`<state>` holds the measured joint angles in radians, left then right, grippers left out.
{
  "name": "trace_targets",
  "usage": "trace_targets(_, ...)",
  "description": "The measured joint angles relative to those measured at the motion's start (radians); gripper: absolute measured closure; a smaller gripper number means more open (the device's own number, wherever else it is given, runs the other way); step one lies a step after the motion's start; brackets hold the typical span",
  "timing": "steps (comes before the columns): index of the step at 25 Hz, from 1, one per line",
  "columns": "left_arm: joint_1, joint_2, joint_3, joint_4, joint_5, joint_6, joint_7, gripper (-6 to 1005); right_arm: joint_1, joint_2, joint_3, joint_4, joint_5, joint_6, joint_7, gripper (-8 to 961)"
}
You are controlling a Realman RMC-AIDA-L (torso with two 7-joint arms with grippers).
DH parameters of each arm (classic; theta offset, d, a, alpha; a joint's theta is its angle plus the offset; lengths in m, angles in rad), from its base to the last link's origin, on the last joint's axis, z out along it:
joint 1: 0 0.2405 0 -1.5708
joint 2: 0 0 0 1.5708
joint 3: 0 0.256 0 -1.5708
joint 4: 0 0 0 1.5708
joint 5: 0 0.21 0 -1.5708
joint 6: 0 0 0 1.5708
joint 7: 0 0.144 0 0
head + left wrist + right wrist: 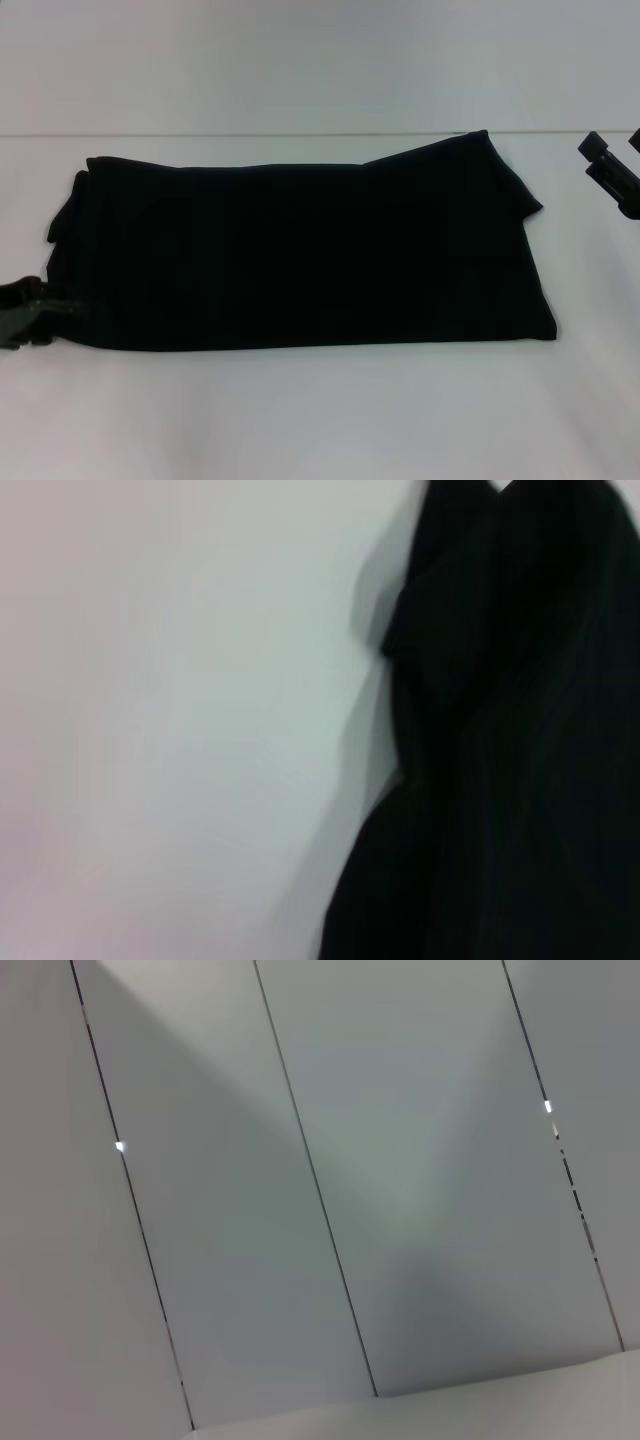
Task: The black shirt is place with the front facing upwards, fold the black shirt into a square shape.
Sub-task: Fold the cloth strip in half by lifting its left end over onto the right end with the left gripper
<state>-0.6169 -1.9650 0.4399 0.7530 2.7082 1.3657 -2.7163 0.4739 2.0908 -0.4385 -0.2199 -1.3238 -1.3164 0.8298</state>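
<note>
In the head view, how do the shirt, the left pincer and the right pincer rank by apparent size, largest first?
1. Shirt, by far the largest.
2. Left pincer and right pincer look alike; both are cut by the picture edge, so I do not rank them.

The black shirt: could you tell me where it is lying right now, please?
In the head view the black shirt lies folded into a wide band across the middle of the white table, with the left gripper at its left end and the right gripper raised off its right end.
</note>
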Motion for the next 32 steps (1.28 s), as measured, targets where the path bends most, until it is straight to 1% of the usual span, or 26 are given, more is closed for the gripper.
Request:
trace_targets(6, 0.000, 0.005, -0.011, 0.004, -0.044, 0.005, 0.033, 315, 0.001, 0.000, 0.002, 0.001, 0.000, 0.001, 0.002, 82)
trace_targets(11, 0.007, 0.006, -0.015, 0.005, -0.048, -0.002, 0.046, 316, 0.001, 0.000, 0.002, 0.001, 0.000, -0.006, 0.008, 82)
trace_targets(19, 0.015, -0.001, -0.017, -0.003, -0.065, -0.025, 0.105, 325, 0.000, 0.000, -0.004, 0.003, 0.000, -0.007, 0.010, 82)
trace_targets(21, 0.019, -0.004, -0.016, -0.005, -0.071, -0.040, 0.122, 436, 0.000, 0.000, -0.006, 0.005, -0.001, -0.007, 0.011, 82)
trace_targets(26, 0.035, -0.008, -0.029, -0.005, -0.097, -0.051, 0.158, 521, -0.005, 0.000, -0.005, 0.011, -0.002, -0.011, 0.012, 83)
trace_targets(32, 0.063, -0.008, -0.111, -0.014, -0.166, -0.052, 0.266, 622, -0.013, 0.000, 0.001, 0.012, -0.001, -0.011, 0.012, 83)
